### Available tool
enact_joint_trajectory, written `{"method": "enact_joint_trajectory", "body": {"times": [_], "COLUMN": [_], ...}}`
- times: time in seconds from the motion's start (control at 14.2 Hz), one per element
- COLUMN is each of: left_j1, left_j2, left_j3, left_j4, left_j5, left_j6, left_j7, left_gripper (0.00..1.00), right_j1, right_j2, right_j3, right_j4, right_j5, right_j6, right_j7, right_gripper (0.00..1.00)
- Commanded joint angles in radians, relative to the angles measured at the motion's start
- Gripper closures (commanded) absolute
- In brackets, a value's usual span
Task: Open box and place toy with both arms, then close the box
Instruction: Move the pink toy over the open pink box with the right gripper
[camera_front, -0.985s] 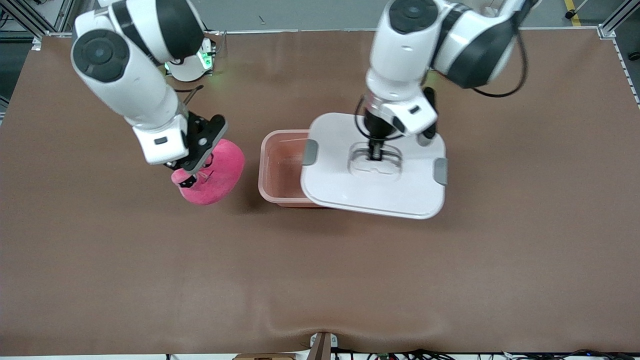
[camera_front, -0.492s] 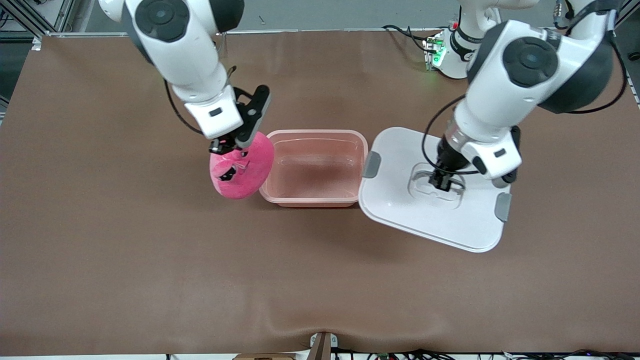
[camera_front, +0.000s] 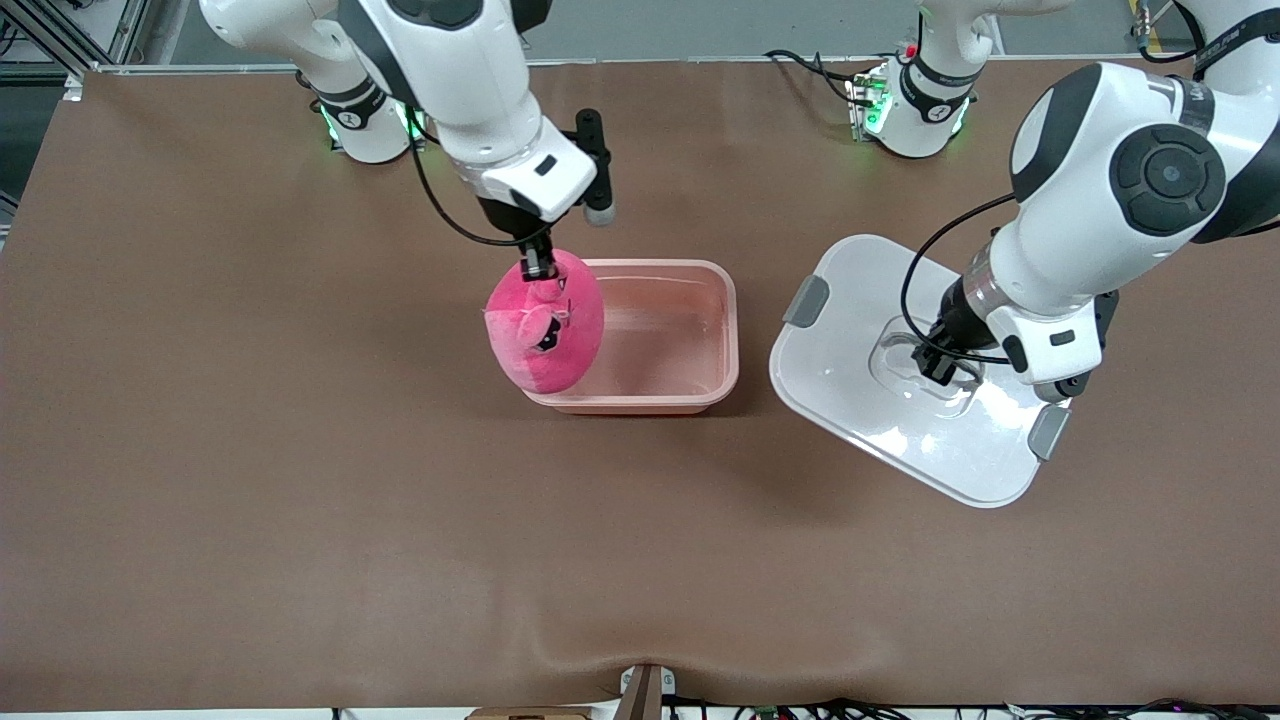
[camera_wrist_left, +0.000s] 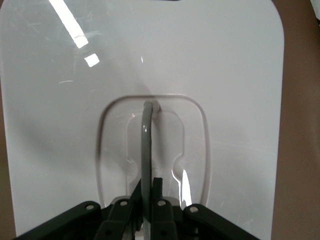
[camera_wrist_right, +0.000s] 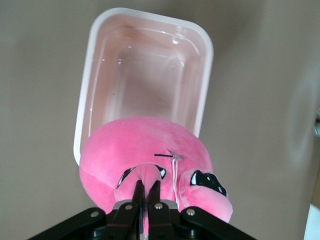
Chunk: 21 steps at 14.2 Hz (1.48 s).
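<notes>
Well, my biggest surface is the brown table (camera_front: 300, 480), bare over its whole half nearer the front camera and toward both ends, so I have plenty of open room there. Next in size is the white lid (camera_front: 860, 420): it hangs tilted in the air over the table toward my left arm's end, just beside the box and clear of its rim, with one grey clip (camera_front: 806, 300) facing the box and the other grey clip (camera_front: 1048, 432) at its low corner. My left gripper (camera_front: 935, 362) is pinched tight on the lid's thin handle (camera_wrist_left: 145, 150) inside the clear recess, fingers nearly together around it.

The pink box (camera_front: 715, 385) sits open on the table's middle, its inside empty and its rim unobstructed except at the end toward my right arm. There the toy (camera_front: 545, 325) dangles from my right gripper (camera_front: 538, 268), whose fingers are closed narrow on a small nub of plush; in the right wrist view the toy (camera_wrist_right: 150, 155) overlaps that end of the box (camera_wrist_right: 87, 95).

Half a second ago the toy hung beside the box, outside its wall; it has now crossed over the rim. The lid has swung a little farther from the box and turned, widening the gap between them.
</notes>
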Motion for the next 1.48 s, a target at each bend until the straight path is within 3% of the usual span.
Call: {"method": "enact_joint_trajectory", "body": {"times": [0.0,0.84,1.06,1.13,1.2,1.27,1.34,1.41], "left_j1": [0.032,0.094,0.111,0.111,0.111,0.111,0.111,0.112], "left_j2": [-0.014,0.032,0.033,0.032,0.032,0.029,0.031,0.032], "left_j3": [-0.005,-0.002,-0.002,-0.002,-0.002,-0.004,-0.005,-0.005], "left_j4": [-0.007,-0.017,-0.021,-0.020,-0.018,-0.020,-0.020,-0.020], "left_j5": [-0.029,-0.107,-0.179,-0.181,-0.181,-0.182,-0.181,-0.181], "left_j6": [-0.032,-0.052,-0.053,-0.075,-0.087,-0.092,-0.101,-0.102], "left_j7": [0.059,0.165,0.161,0.168,0.168,0.168,0.169,0.169], "left_gripper": [1.00,1.00,1.00,1.00,1.00,1.00,1.00,1.00], "right_j1": [0.013,0.047,0.048,0.048,0.048,0.048,0.048,0.051], "right_j2": [0.008,0.007,0.005,0.007,0.008,0.008,0.008,0.008], "right_j3": [-0.009,-0.009,-0.009,-0.009,-0.009,-0.009,-0.009,-0.009], "right_j4": [-0.046,-0.124,-0.124,-0.123,-0.123,-0.123,-0.121,-0.120], "right_j5": [0.002,0.001,-0.002,-0.002,-0.002,-0.004,-0.008,-0.008], "right_j6": [0.050,0.098,0.098,0.098,0.098,0.098,0.096,0.095], "right_j7": [-0.145,-0.175,-0.175,-0.175,-0.175,-0.176,-0.178,-0.178], "right_gripper": [1.00,1.00,1.00,0.87,0.64,0.15,0.00,0.00]}}
